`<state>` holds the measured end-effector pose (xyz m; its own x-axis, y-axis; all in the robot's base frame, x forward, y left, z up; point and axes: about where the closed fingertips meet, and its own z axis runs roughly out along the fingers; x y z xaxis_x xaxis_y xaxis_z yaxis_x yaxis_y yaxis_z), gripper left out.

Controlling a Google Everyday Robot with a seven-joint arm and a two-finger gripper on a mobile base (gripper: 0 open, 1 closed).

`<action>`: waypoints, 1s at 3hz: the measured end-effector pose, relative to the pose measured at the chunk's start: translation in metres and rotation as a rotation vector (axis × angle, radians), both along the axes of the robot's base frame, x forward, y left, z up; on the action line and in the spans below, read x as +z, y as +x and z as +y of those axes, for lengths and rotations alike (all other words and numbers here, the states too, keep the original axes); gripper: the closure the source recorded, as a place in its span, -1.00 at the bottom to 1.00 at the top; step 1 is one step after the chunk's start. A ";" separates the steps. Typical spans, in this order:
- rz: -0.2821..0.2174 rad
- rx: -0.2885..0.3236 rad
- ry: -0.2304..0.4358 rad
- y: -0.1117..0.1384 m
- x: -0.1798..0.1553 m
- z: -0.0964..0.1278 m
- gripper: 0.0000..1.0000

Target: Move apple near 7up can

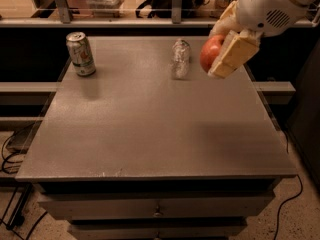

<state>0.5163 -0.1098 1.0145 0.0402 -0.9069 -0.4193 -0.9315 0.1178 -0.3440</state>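
The red apple (210, 53) is held in my gripper (221, 51), lifted well above the right side of the grey table (150, 134). The cream-coloured fingers (235, 54) are closed around the apple; only its left half shows. The 7up can (81, 53), white and green with a silver top, stands upright at the far left corner of the table, far to the left of the apple.
A clear plastic bottle (180, 58) lies on the table at the back centre, between the can and the apple. A shelf rail (150, 21) runs behind the table. Drawers (155, 209) sit under the front edge. Cables lie on the floor at left.
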 end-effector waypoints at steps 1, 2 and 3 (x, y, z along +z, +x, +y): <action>0.002 0.012 0.069 0.009 -0.008 0.024 1.00; -0.011 0.068 0.154 0.029 -0.014 0.074 1.00; -0.020 0.110 0.199 0.051 -0.019 0.120 1.00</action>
<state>0.5670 0.0098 0.9957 0.1442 -0.7960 -0.5878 -0.9356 0.0838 -0.3430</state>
